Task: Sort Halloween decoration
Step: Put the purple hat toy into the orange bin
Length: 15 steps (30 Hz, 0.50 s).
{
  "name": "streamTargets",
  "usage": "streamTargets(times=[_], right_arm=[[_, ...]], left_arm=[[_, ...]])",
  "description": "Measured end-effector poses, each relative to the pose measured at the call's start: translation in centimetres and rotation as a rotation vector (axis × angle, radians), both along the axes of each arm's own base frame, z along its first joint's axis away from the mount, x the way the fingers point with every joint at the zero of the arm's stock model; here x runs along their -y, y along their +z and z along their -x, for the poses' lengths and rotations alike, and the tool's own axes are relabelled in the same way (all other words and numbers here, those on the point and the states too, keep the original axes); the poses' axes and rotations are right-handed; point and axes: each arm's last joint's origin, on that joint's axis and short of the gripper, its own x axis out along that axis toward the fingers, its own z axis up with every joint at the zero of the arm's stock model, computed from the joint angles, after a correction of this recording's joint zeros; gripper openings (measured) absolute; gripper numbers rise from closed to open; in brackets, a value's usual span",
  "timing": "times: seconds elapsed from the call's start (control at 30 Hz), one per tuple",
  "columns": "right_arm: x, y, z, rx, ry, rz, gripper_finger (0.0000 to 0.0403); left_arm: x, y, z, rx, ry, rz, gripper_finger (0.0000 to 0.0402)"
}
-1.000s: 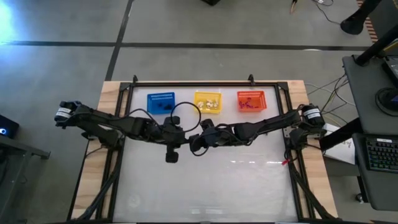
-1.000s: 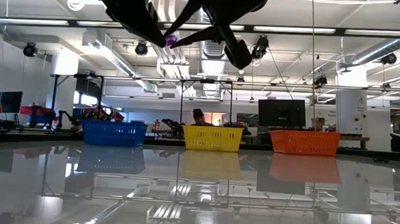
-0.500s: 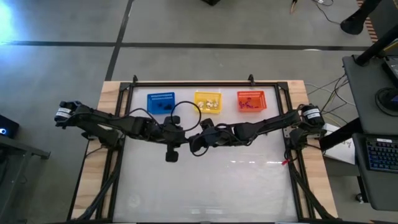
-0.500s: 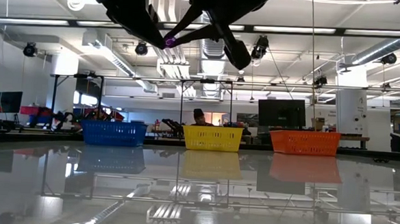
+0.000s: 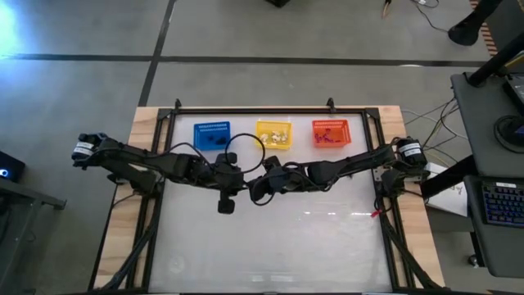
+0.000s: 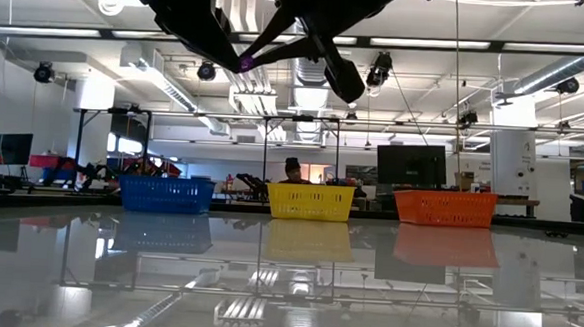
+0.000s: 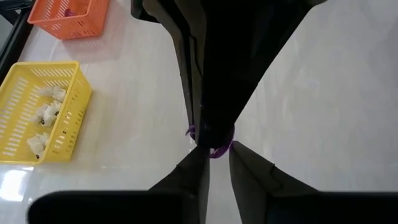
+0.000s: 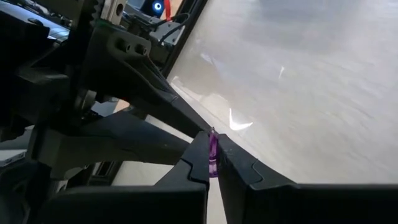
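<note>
We see both grippers meet mid-air at table centre, right gripper (image 8: 212, 163) pinching purple trinket (image 8: 212, 152), left gripper (image 7: 214, 155) jaws narrow, apparently a handover.

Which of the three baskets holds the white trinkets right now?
The yellow basket, the middle of the row. White trinkets lie in it, while the blue basket holds dark pieces and the orange-red basket holds purple ones.

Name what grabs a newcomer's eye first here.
Both grippers meet in mid-air above the table's middle, the right gripper pinching a purple trinket right at the left gripper. Behind them, three baskets line the far edge: blue, yellow, orange.
</note>
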Motion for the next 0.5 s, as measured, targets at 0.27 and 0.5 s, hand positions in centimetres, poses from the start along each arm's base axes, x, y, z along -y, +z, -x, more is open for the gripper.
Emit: streamTargets(times=[0.27, 0.5], right_arm=[[-0.03, -0.23, 0.01, -0.014, 0.008, 0.002, 0.0008], [-0.03, -0.5, 0.13, -0.042, 0.009, 0.007, 0.0008]], left_arm=[[0.0, 0.26, -0.15, 0.023, 0.012, 0.007, 0.0083], [-0.01, 0.92, -0.21, 0.029, 0.008, -0.003, 0.0088]])
